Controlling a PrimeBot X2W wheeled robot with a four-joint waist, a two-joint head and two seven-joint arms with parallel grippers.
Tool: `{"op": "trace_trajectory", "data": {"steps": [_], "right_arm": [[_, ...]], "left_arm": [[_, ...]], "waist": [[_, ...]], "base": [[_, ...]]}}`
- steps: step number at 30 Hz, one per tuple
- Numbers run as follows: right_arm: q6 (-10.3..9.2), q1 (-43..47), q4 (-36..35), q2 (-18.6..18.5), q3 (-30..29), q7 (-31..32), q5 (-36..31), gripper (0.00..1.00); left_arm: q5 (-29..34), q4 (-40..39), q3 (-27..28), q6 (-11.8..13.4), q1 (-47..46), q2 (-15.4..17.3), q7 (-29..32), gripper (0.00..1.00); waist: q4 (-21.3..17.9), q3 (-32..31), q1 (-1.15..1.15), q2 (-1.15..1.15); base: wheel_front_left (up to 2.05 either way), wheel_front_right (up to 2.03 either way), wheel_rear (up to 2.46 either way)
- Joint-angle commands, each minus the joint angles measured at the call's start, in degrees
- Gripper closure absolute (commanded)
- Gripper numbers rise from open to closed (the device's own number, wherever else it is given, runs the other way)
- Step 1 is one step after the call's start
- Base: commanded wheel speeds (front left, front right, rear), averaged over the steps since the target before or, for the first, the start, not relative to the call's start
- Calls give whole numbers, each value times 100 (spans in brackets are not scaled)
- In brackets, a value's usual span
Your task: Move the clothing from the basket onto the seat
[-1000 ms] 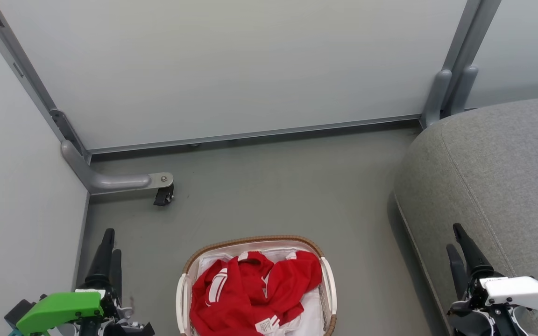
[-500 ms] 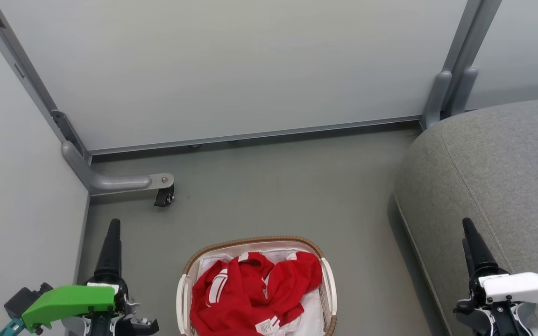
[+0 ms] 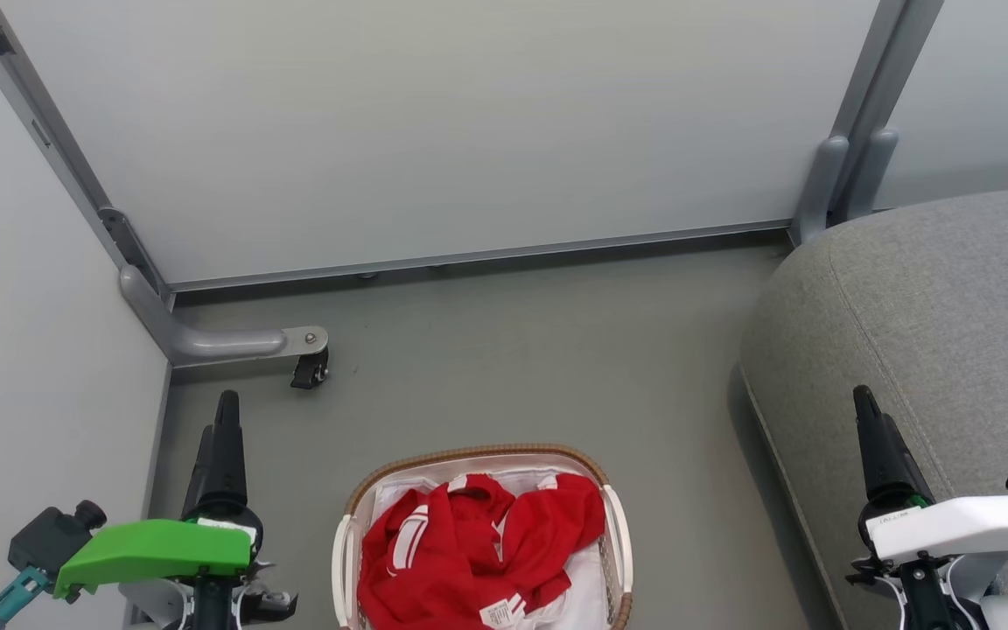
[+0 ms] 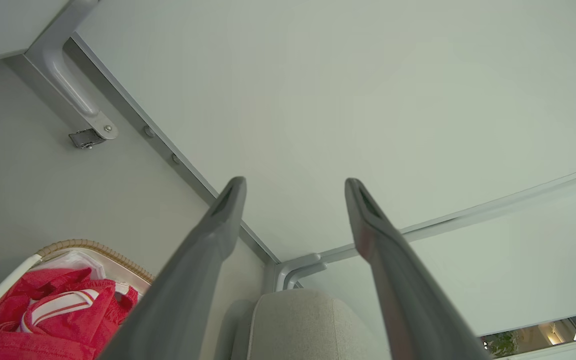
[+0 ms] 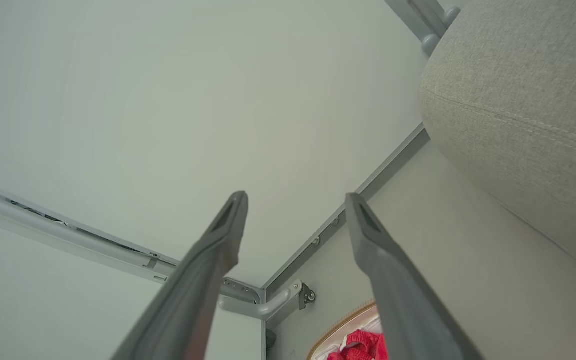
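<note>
The red clothing (image 3: pixel 469 547) with white stripes and a small label lies heaped in the white basket (image 3: pixel 616 534) with the brown woven rim, at the bottom middle of the head view. The grey seat (image 3: pixel 933 306) fills the right side. My left gripper (image 3: pixel 226 411) hovers left of the basket, open and empty. My right gripper (image 3: pixel 864 407) is over the seat's near edge, open and empty. In the left wrist view the clothing (image 4: pixel 33 320) and basket rim (image 4: pixel 93 247) sit at lower left, the seat (image 4: pixel 298 325) below the fingers. The right wrist view shows the seat (image 5: pixel 523 110) and the clothing (image 5: pixel 358 347).
Pale partition panels (image 3: pixel 434 131) close the back and left. A grey metal foot with a black caster (image 3: pixel 304 374) juts onto the grey floor (image 3: pixel 521 350) beyond the left gripper. Another frame post (image 3: pixel 845 166) stands by the seat's far corner.
Both grippers have risen up the head view and turned, so each pair of fingers now lines up edge-on. The clothing and basket stay put.
</note>
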Motion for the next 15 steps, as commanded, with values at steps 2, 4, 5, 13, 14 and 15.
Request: {"op": "trace_trajectory", "data": {"steps": [2, 4, 5, 13, 14, 15], "right_arm": [[1, 18, -141, -50, 16, -92, -324, 0], [1, 41, -151, -51, 37, -130, -521, 0], [1, 50, -155, -52, 47, -149, -609, 0], [2, 123, -214, -58, 195, -296, -1513, 0], [2, 125, -223, -58, 209, -320, -1604, 0], [2, 130, -226, -59, 221, -334, -1682, 0]], "left_arm": [[373, -138, -81, 23, -58, 32, -85, 0], [602, -161, -126, 37, -39, 33, -122, 0], [709, -170, -148, 39, -29, 34, -142, 0], [1452, -197, -288, 70, 60, 38, -287, 0], [1539, -200, -302, 76, 72, 39, -308, 0], [1609, -198, -313, 84, 80, 40, -324, 0]], "waist": [[5, -6, 0, 0], [8, -10, 0, 0], [10, -12, 0, 0], [20, -22, 0, 0], [21, -23, 0, 0], [22, -23, 0, 0]], "base": [[0, 0, 0], [0, 0, 0], [0, 0, 0], [0, 0, 0], [0, 0, 0], [0, 0, 0]]}}
